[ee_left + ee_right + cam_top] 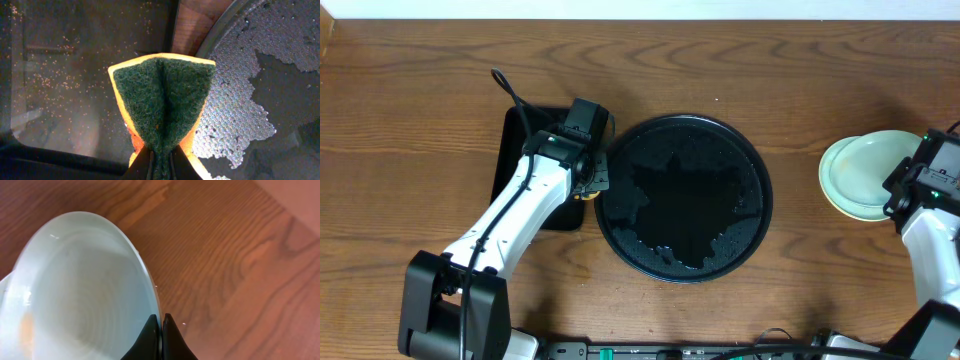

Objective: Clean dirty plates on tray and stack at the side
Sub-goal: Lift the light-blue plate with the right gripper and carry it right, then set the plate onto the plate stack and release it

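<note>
The round black tray (620, 235) sits at mid-table, wet with patches of foam and holding no plates; it also shows in the left wrist view (285, 115). My left gripper (588, 188) (161, 167) is shut on a green-and-orange sponge (162, 100), held over the gap between the two trays. A pale aqua plate (875, 165) (75, 290) rests on other plates (834, 185) at the right. My right gripper (900, 188) (161, 325) is shut on the aqua plate's rim.
A smaller rectangular black tray (515, 140) (65, 75), speckled with droplets, lies left of the round tray under my left arm. Bare wood table (420, 110) surrounds everything. The plate stack lies near the table's right edge.
</note>
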Robot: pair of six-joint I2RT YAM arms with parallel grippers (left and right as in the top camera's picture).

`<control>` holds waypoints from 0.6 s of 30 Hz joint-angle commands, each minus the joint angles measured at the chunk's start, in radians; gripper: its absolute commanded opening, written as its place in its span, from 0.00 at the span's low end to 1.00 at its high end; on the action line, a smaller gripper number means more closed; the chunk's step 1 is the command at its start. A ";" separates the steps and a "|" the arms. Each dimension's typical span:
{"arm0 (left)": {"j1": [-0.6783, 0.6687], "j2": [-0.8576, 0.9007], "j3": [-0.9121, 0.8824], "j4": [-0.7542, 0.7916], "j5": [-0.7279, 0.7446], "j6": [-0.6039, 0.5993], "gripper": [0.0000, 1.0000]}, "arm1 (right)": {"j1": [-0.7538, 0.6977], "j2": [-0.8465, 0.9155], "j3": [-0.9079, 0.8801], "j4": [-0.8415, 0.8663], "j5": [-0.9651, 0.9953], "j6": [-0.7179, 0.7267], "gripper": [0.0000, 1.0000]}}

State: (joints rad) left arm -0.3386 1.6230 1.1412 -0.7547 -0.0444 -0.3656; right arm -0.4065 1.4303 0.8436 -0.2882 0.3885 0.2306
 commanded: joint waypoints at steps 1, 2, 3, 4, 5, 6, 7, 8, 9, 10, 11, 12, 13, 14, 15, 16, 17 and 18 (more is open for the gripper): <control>0.002 -0.013 -0.008 -0.001 -0.017 -0.002 0.08 | -0.013 0.014 0.020 0.023 -0.068 0.027 0.02; 0.002 -0.013 -0.008 -0.001 -0.017 -0.002 0.08 | -0.012 0.014 0.020 0.032 -0.085 0.027 0.08; 0.002 -0.013 -0.008 -0.001 -0.017 -0.002 0.08 | -0.012 0.012 0.021 0.039 -0.113 0.026 0.17; 0.002 -0.013 -0.008 -0.001 -0.017 -0.002 0.08 | -0.012 0.006 0.021 0.042 -0.155 0.023 0.28; 0.002 -0.013 -0.008 -0.001 -0.017 -0.002 0.08 | -0.011 0.000 0.021 0.043 -0.202 0.023 0.29; 0.002 -0.013 -0.008 -0.001 -0.017 -0.002 0.08 | -0.011 -0.005 0.021 0.042 -0.248 0.023 0.29; 0.002 -0.013 -0.008 -0.002 -0.017 -0.002 0.08 | -0.011 -0.014 0.021 0.039 -0.320 0.023 0.29; 0.002 -0.013 -0.008 -0.005 -0.018 -0.002 0.08 | -0.011 -0.019 0.021 0.036 -0.383 0.024 0.30; 0.002 -0.013 -0.008 -0.008 -0.021 -0.001 0.08 | -0.010 -0.025 0.021 0.031 -0.436 0.024 0.30; 0.002 -0.013 -0.008 -0.010 -0.032 0.009 0.08 | -0.007 -0.031 0.021 0.020 -0.489 0.024 0.32; 0.002 -0.013 -0.007 -0.012 -0.053 0.018 0.08 | -0.002 -0.035 0.021 0.003 -0.525 0.024 0.33; 0.002 -0.016 -0.007 -0.016 -0.085 0.018 0.08 | 0.009 -0.040 0.021 -0.023 -0.561 0.025 0.34; 0.004 -0.021 -0.007 -0.018 -0.121 0.018 0.09 | 0.020 -0.043 0.021 -0.044 -0.582 0.024 0.36; 0.009 -0.026 -0.007 -0.018 -0.152 0.022 0.09 | 0.037 -0.045 0.021 -0.076 -0.598 0.024 0.37; 0.017 -0.035 -0.006 -0.018 -0.174 0.036 0.09 | 0.057 -0.045 0.021 -0.108 -0.600 0.024 0.38; 0.026 -0.042 -0.005 -0.015 -0.180 0.050 0.09 | 0.073 -0.045 0.020 -0.131 -0.599 0.023 0.38; 0.038 -0.050 -0.005 -0.010 -0.181 0.067 0.09 | 0.093 -0.045 0.020 -0.157 -0.595 0.023 0.39; 0.051 -0.059 -0.004 -0.002 -0.181 0.086 0.09 | 0.114 -0.045 0.020 -0.176 -0.595 0.024 0.39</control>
State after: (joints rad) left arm -0.3218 1.6131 1.1408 -0.7628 -0.1505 -0.3378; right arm -0.3458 1.4014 0.8513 -0.4335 -0.1341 0.2501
